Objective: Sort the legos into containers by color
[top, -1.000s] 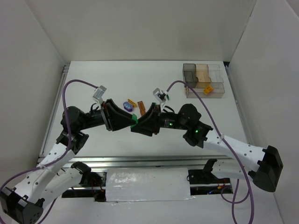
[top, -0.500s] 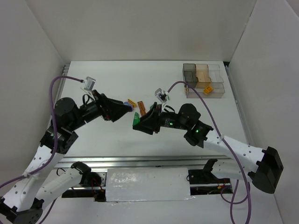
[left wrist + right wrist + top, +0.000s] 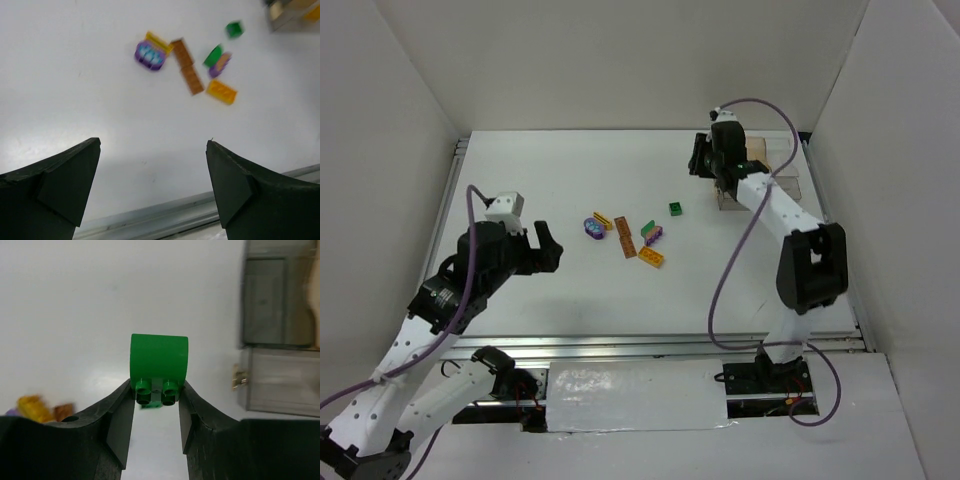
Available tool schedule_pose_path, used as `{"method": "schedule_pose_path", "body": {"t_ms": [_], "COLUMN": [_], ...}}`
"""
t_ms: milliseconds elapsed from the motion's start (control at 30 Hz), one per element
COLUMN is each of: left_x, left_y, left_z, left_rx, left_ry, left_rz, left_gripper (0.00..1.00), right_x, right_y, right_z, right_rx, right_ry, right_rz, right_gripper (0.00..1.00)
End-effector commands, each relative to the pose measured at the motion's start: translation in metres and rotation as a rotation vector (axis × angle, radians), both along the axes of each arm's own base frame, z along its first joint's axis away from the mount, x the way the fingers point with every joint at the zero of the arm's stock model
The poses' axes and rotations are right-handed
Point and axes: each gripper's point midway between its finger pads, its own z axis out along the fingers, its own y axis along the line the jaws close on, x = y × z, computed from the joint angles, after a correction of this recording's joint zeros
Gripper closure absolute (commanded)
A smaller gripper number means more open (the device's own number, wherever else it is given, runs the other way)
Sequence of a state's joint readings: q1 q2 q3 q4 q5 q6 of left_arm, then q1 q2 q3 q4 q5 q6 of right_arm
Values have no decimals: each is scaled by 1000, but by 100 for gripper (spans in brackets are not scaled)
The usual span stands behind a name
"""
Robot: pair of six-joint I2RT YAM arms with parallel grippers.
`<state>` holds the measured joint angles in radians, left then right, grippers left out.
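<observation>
My right gripper (image 3: 159,392) tight on a green brick (image 3: 159,360) near the tray (image 3: 282,385), my left gripper (image 3: 152,165) spread wide above loose bricks (image 3: 221,92).

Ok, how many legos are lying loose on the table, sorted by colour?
Green legos: 2
Yellow-orange legos: 2
Purple legos: 2
Brown legos: 2, end to end
Total: 8
</observation>
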<state>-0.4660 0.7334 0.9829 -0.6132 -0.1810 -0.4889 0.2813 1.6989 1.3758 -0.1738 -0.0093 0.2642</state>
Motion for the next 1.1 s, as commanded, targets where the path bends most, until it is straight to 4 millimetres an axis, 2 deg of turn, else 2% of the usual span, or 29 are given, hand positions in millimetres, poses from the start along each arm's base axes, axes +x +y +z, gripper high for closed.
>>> {"method": "schedule_pose_path", "body": {"t_ms": [0, 33, 67, 100, 133, 167, 200, 233, 267, 300, 333, 400, 433, 567, 667, 700, 800, 833, 900, 933, 1067], "left_x": [-11, -14, -16, -17, -17, -18, -17, -16, -16, -14, -13, -12, -12, -13, -14, -14, -14, -14, -14, -14, -15], "left_y": [21, 19, 16, 15, 15, 14, 13, 11, 10, 7, 6, 3, 2, -1, -1, -1, -2, -2, -4, -5, -6], "left_z": [-27, -22, -21, -17, -19, -18, -21, -23, -25, -28, -31, -34, -35, -33, -33, -33, -33, -33, -34, -34, -33], "left_rx": [102, 102, 101, 82, 82, 84, 93, 96, 100, 105, 111, 116, 117, 109, 109, 110, 109, 109, 109, 108, 108], "left_ry": [33, 19, 5, -19, -19, -16, -2, 4, 12, 27, 37, 50, 55, 46, 43, 42, 44, 45, 47, 46, 43], "left_rz": [45, 29, 9, 10, 12, 6, 3, -1, -7, -13, -19, -30, -36, -53, -55, -56, -60, -62, -75, -80, -87], "left_gripper": [1, 1, 1, 0, 0, 1, 0, 0, 0, 0, 0, 0, 0, 0, 1, 0, 0, 0, 0, 0, 0], "right_x": [40, 49, 61, 74, 82, 92, 100, 105, 110, 115, 118, 123, 126, 131, 132, 133, 134, 134, 134, 134, 134], "right_y": [-67, -73, -84, -89, -95, -107, -112, -114, -121, -124, -128, -137, -139, -135, -131, -129, -127, -126, -125, -125, -127], "right_z": [4, 4, -14, 1, 0, -28, -17, -23, -41, -39, -48, -48, -55, -61, -63, -63, -61, -60, -52, -48, -41], "right_rx": [-270, -289, -317, -324, -336, -364, -369, -377, -401, -400, -409, -404, -397, -374, -354, -349, -337, -333, -322, -319, -313], "right_ry": [14, 12, 45, 16, 20, 78, 76, 91, 123, 112, 122, 117, 126, 139, 141, 139, 134, 131, 118, 113, 104], "right_rz": [-237, -262, -285, -299, -319, -339, -346, -348, -348, -356, -365, -383, -382, -343, -320, -312, -307, -304, -306, -310, -318], "right_gripper": [100, 100, 100, 100, 100, 100, 100, 100, 100, 100, 100, 99, 96, 94, 86, 75, 68, 61, 37, 2, 0]}}
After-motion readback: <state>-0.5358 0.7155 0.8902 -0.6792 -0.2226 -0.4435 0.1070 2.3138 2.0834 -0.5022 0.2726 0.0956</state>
